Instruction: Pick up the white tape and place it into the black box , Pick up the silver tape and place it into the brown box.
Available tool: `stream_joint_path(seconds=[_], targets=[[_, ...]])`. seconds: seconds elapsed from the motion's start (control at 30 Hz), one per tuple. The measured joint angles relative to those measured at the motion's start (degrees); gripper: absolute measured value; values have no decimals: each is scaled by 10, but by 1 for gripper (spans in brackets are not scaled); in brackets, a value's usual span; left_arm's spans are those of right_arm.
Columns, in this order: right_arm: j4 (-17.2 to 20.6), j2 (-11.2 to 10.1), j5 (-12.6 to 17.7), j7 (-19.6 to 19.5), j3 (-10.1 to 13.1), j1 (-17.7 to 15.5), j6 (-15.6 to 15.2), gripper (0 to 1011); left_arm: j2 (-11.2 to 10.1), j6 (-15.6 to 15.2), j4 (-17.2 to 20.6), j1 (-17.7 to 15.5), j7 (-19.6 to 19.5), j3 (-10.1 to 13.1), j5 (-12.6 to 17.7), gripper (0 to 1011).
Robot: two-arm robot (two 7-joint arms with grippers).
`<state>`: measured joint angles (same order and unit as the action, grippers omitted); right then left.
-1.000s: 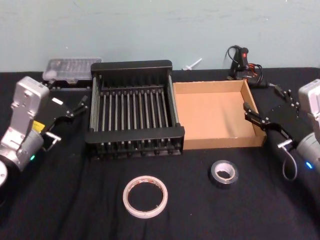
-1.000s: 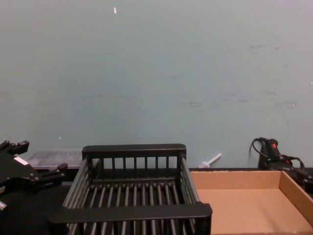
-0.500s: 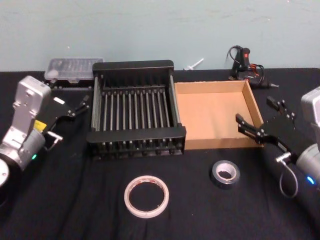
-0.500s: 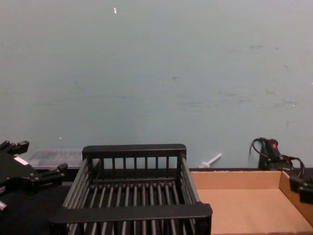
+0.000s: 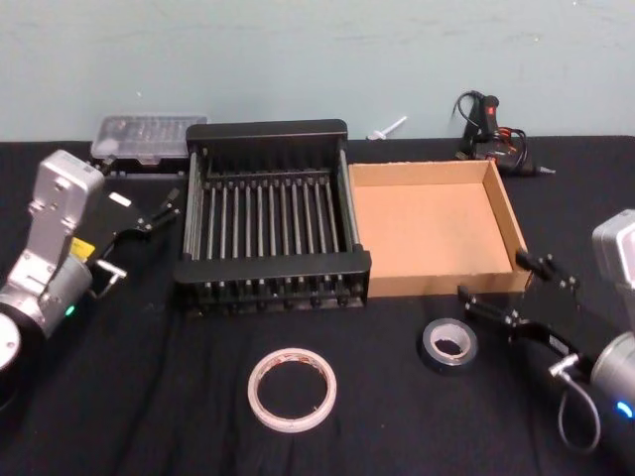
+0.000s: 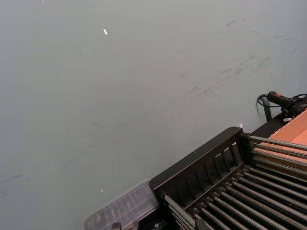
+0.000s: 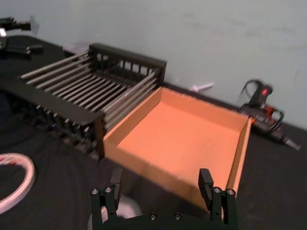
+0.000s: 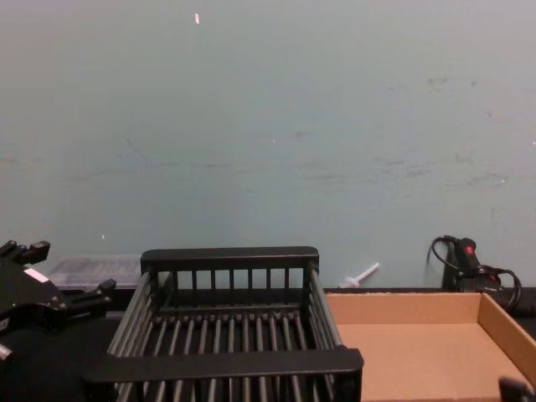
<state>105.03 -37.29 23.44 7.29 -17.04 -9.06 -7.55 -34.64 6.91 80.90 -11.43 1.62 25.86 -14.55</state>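
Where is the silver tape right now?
In the head view, the silver tape lies flat on the black table, just before the brown box, with the open right gripper beside it.

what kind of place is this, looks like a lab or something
Probably a robot test bench: a black cloth-covered table against a bare wall, staged with a black box, a brown box and a glue gun.

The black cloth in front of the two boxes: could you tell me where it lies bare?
Bare between the white tape and silver tape, and left of the white tape. Crowded at right: the open right gripper hangs beside the silver tape, near the brown box.
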Motion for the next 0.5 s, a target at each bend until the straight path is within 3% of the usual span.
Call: stream_joint_path(seconds=[0.2, 0.5], targets=[[17, -4, 5, 5, 6, -24, -42, 1002, 0, 0, 0, 0, 0, 0, 0, 1001], [18, 2, 1, 7, 10, -32, -82, 1002, 0, 0, 0, 0, 0, 0, 0, 1001]])
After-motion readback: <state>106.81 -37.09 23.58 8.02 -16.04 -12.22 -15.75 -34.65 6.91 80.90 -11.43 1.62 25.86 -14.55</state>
